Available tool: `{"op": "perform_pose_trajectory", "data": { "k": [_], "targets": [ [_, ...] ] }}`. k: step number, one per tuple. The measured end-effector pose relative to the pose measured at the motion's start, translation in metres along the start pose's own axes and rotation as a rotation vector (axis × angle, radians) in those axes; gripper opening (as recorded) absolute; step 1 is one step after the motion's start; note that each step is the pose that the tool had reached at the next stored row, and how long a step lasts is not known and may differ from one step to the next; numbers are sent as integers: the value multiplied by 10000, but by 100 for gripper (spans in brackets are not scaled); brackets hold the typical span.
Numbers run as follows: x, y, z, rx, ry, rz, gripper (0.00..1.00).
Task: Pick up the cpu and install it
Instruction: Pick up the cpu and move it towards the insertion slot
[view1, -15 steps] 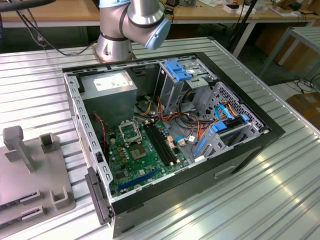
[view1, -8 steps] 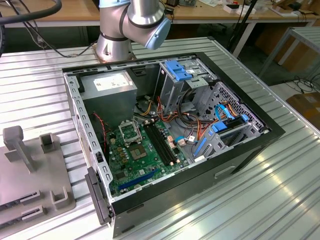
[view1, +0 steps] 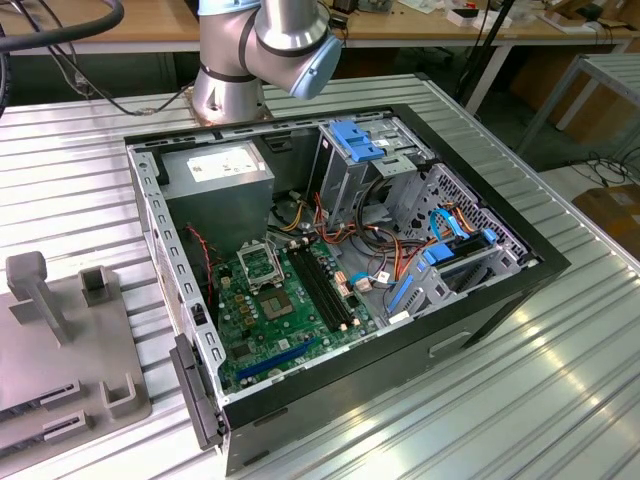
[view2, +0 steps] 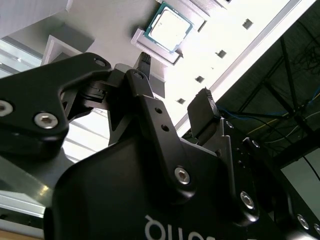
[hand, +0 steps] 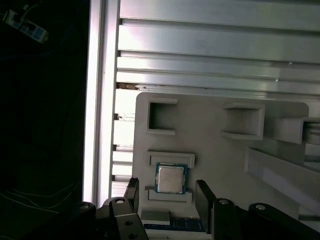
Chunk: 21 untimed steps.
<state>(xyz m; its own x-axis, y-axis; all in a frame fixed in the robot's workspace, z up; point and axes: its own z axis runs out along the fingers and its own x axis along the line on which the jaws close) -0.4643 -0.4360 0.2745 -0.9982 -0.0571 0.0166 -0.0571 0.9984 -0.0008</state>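
The cpu (hand: 170, 178) is a square chip with a silver lid and green rim, lying flat in a recess of a light grey holder plate (hand: 215, 150). It also appears in the second wrist view as the cpu (view2: 169, 26). My gripper (hand: 168, 196) is open, its two black fingers (hand: 205, 197) standing apart on either side of the chip with nothing held between them. In the second wrist view the gripper (view2: 175, 85) hangs off the chip, not touching it. The open computer case (view1: 520, 290) shows its green motherboard with the socket (view1: 262, 265).
The holder plate carries raised grey brackets (hand: 243, 121) and a long bar (hand: 280, 172) near the chip. The plate's edge (view1: 60, 340) shows at the exterior view's left. A ribbed metal table (view1: 560, 400) bears everything. The arm's base (view1: 232, 90) stands behind the case.
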Motion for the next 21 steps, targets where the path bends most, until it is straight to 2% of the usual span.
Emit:
{"op": "perform_pose_trajectory", "data": {
  "k": [5, 8, 16, 21],
  "targets": [
    [0, -1, 19, -2, -4, 1, 57],
    [-1, -17, 67, 0, 0, -3, 57],
    [3, -117, 217, -1, -1, 0, 57],
    [-21, -136, 318, 0, 0, 8, 57]
  ]
}}
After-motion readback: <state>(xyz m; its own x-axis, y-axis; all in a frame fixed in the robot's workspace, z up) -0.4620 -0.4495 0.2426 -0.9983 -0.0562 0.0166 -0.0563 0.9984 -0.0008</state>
